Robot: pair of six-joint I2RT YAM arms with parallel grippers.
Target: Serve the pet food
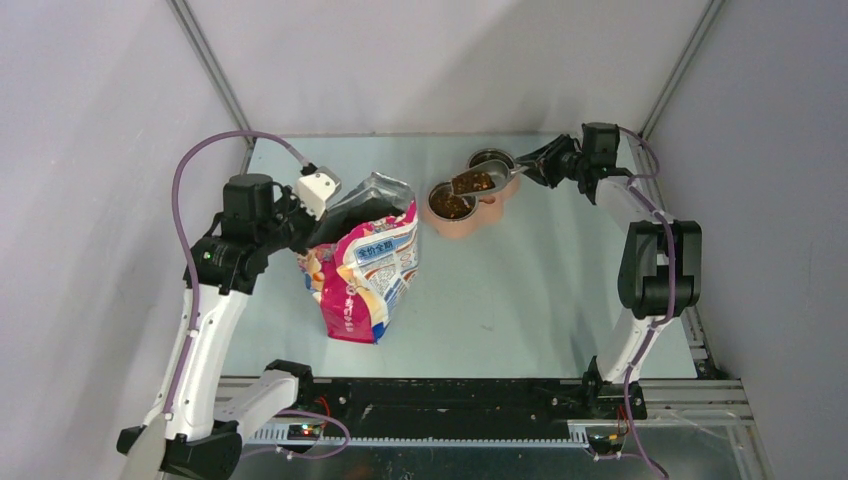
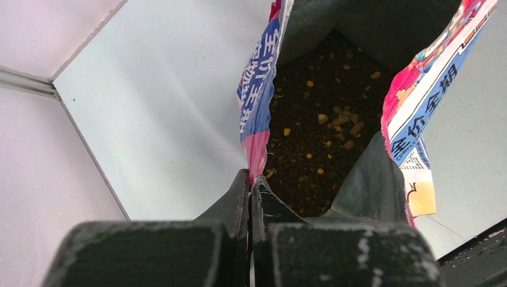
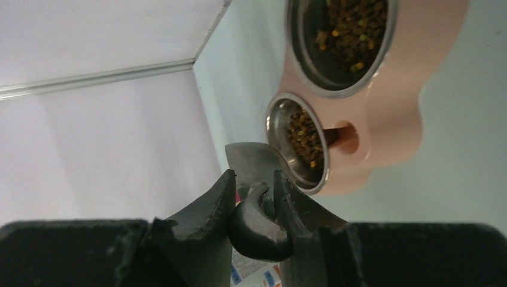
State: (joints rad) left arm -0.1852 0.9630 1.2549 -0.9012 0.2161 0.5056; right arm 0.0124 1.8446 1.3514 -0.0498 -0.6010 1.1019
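Holding the metal scoop (image 1: pixel 478 181), loaded with kibble (image 3: pixel 302 139), over the pink twin-bowl feeder (image 1: pixel 470 224) at far centre, right gripper (image 3: pixel 254 179) clenching its handle, left gripper (image 2: pixel 250 186) pinching the food bag (image 1: pixel 365 270) open, and needing next a wrist roll to spill it into a bowl.

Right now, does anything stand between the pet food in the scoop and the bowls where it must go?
Nothing visible does. The right jaws grip the scoop by its handle, and its pet food hangs over the pink feeder. The metal bowls below are uncovered, with no lid or other object across them.
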